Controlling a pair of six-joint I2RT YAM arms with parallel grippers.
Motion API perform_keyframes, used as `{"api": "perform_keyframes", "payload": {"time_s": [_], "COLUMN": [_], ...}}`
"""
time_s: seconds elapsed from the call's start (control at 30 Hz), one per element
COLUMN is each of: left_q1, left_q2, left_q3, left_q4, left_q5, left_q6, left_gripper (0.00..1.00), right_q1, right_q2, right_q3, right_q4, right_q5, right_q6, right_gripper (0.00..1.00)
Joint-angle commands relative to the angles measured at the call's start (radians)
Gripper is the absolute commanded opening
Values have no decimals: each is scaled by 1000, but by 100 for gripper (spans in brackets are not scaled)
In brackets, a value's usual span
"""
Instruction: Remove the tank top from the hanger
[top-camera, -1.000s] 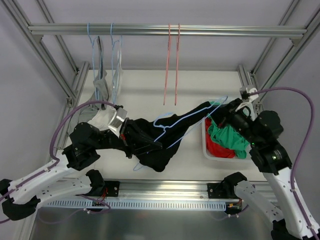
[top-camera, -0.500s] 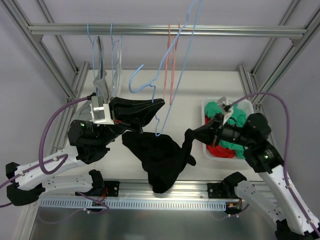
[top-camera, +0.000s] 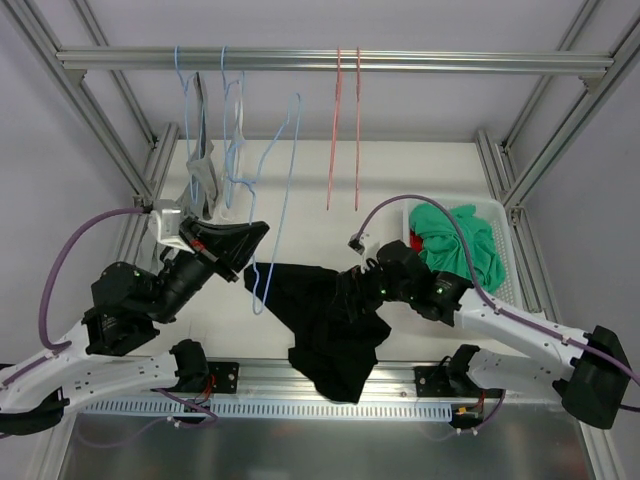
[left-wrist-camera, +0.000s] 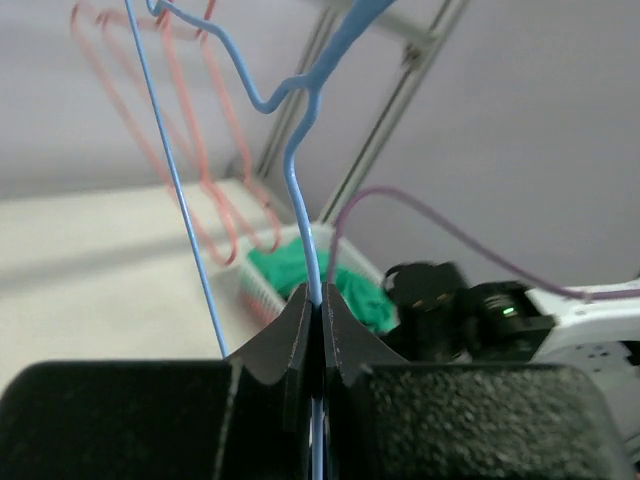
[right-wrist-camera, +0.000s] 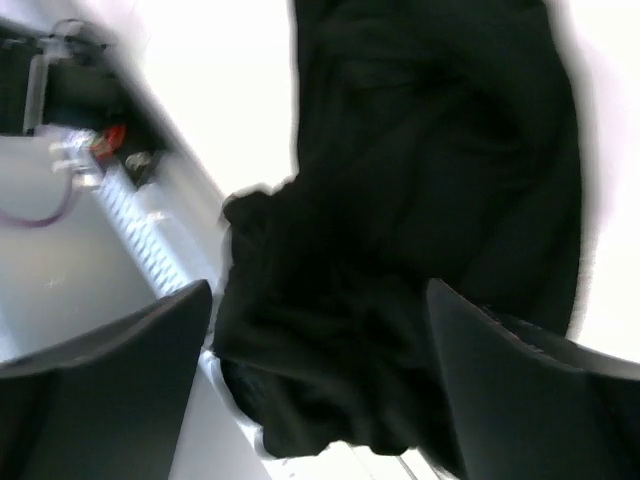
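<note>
The black tank top (top-camera: 325, 325) lies crumpled on the table, its lower end drooping over the near edge, off the hanger. The light-blue wire hanger (top-camera: 285, 170) stands bare and nearly upright, with my left gripper (top-camera: 258, 234) shut on its lower wire. In the left wrist view the jaws (left-wrist-camera: 318, 305) pinch the hanger (left-wrist-camera: 300, 160). My right gripper (top-camera: 362, 285) hovers over the tank top's right side. Its fingers (right-wrist-camera: 110, 350) stand wide apart over the tank top (right-wrist-camera: 420, 200), gripping nothing.
A white basket (top-camera: 497, 206) with green and red clothes sits at the right. Two pink hangers (top-camera: 345, 130) hang from the top rail (top-camera: 450, 62). More blue hangers and a grey garment (top-camera: 205, 160) hang at the left. Frame posts flank the table.
My right gripper has opened, let go of the tank top and swung left over it. The top has dropped onto the table. My left gripper has drawn back left with the bare hanger.
</note>
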Motion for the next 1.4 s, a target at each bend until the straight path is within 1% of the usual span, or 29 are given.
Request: {"api": "perform_keyframes", "payload": {"time_s": [0.0, 0.03, 0.07, 0.1, 0.13, 0.17, 0.2, 0.27, 0.3, 0.33, 0.37, 0.4, 0.43, 0.47, 0.5, 0.53, 0.57, 0.6, 0.63, 0.67, 0.73, 0.9, 1.0, 1.13, 1.2, 1.37], "left_q1": [-5, -5, -5, -4, -4, -2, 4, 27, 50, 124, 171, 256, 289, 310, 326, 340, 356, 366, 373, 392, 410, 459, 470, 496, 501, 499], "left_q2": [37, 59, 85, 143, 177, 245, 278, 358, 378, 401, 445, 470, 500, 566, 597, 631, 690, 718, 747, 795, 838, 942, 988, 1065, 1087, 1076], "left_q3": [36, 82, 107, 133, 189, 222, 254, 322, 338, 367, 383, 401, 453, 486, 522, 600, 636, 677, 749, 779, 855, 935, 971, 1033, 1035, 955], "left_q4": [-262, -295, -324, -347, -381, -405, -427, -464, -470, -473, -474, -474, -473, -462, -461, -459, -452, -447, -445, -447, -447, -445, -427, -419, -419, -413], "left_q5": [-182, -234, -258, -278, -294, -333, -344, -344, -295, -246, -189, -76, -28, 12, 40, 87, 106, 119, 148, 159, 181, 225, 248, 308, 316, 319], "left_q6": [-128, -131, -134, -132, -126, -126, -128, -146, -155, -168, -192, -197, -195, -167, -148, -134, -104, -91, -82, -76, -80, -111, -111, -135, -149, -211], "left_gripper": [0, 0, 0, 0, 0, 0, 0, 0, 0, 0, 0, 0, 0, 0, 0, 0, 0, 0, 0, 0, 0, 0, 0, 0, 0, 0], "right_q1": [9, 9, 9, 9, 7, 9, 9, 9, 7, 9, 7, 9, 9, 9, 9, 9, 9, 9, 9, 9, 9, 7, 9, 9, 7, 9], "right_q2": [-63, -89, -116, -177, -210, -242, -302, -354, -376, -412, -428, -439, -446, -459, -460, -462, -462, -462, -462, -460, -460, -468, -477, -479, -479, -457], "right_q3": [18, 22, 27, 30, 38, 41, 44, 56, 59, 61, 61, 61, 62, 61, 61, 59, 58, 55, 53, 50, 42, 28, 24, 25, 24, 13], "right_q4": [5, -12, -32, -65, -84, -122, -142, -196, -210, -219, -233, -241, -245, -254, -256, -256, -257, -259, -259, -257, -259, -259, -257, -259, -259, -257], "right_q5": [273, 366, 399, 425, 448, 491, 512, 551, 556, 559, 557, 556, 556, 548, 540, 533, 522, 520, 519, 517, 516, 496, 487, 473, 471, 451], "right_q6": [38, 43, 46, 43, 38, 35, 33, 27, 27, 26, 24, 24, 24, 21, 18, 15, 12, 9, 10, 9, 9, 10, 4, 0, -2, -10], "right_gripper": [99, 100, 99, 100, 100, 99, 99, 100, 99, 99, 99, 99, 100, 99, 99, 99, 99, 99, 100, 99, 100, 100, 100, 99, 100, 100]}}
